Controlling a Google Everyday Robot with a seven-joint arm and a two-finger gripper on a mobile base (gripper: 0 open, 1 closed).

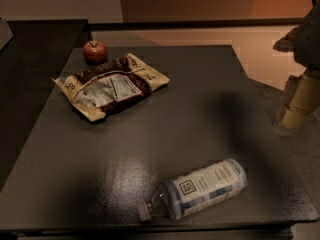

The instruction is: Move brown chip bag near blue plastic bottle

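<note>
The brown chip bag lies flat and crinkled at the far left of the dark table, its silvery panel facing up. The blue plastic bottle lies on its side near the table's front edge, cap pointing left. My gripper hangs at the right edge of the view, beyond the table's right side, far from both the bag and the bottle. It holds nothing that I can see.
A small red apple stands just behind the bag at the far left corner. A dark counter adjoins the table on the left. The floor lies beyond the right and far edges.
</note>
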